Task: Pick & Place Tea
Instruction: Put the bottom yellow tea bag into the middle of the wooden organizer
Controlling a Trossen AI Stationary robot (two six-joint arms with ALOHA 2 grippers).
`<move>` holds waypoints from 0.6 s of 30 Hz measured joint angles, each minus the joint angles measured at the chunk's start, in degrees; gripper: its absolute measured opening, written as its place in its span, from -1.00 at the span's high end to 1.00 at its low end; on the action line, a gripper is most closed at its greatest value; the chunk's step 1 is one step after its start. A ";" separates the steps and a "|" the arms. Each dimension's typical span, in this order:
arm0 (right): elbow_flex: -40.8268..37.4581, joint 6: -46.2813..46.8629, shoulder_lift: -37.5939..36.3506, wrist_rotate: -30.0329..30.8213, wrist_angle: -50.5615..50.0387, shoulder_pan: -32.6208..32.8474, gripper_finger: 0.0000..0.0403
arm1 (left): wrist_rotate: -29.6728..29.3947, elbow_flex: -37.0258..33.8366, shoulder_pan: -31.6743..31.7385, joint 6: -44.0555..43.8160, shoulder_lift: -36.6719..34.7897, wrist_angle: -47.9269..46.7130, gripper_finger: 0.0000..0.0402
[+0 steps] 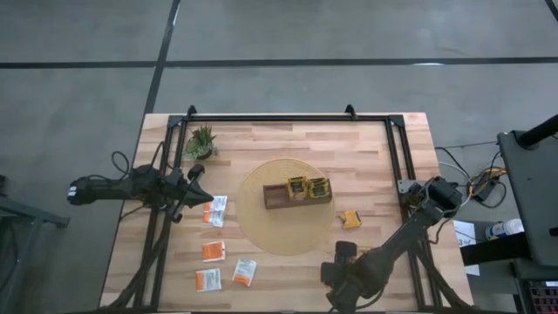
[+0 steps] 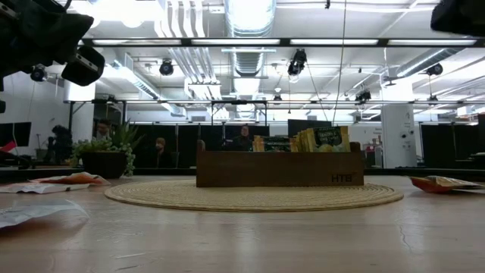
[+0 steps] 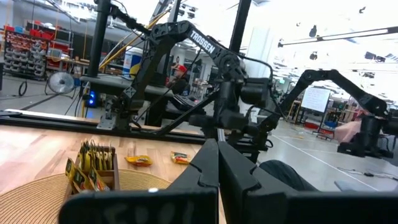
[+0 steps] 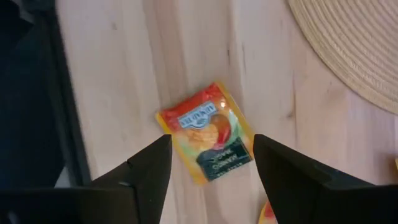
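Right pincer (image 4: 211, 162) released over orange sachet (image 4: 205, 132) | tray (image 1: 296, 199): yellow-green sachets (image 1: 308, 187) | left pincer (image 3: 217, 163) clenched

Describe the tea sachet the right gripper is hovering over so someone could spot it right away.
Start at the round woven mat mid-table, then look off its edge toward the table's front right corner. Below the open right gripper lies an orange-brown sachet flat on bare wood, unlike the yellow-green sachets standing in the wooden tray.
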 joint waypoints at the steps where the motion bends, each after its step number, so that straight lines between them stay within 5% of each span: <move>1: -0.53 0.14 0.00 -0.13 0.25 -0.05 -0.11 | -0.01 -0.01 0.01 -0.01 0.02 -0.02 1.00; 10: -7.86 15.41 -0.09 -5.08 1.26 -0.27 -0.11 | -0.01 -0.01 -0.01 0.01 0.02 -0.02 1.00; 18: -13.84 19.38 -0.09 -6.02 13.21 -0.51 -0.11 | 0.01 0.00 0.01 -0.01 0.00 -0.02 1.00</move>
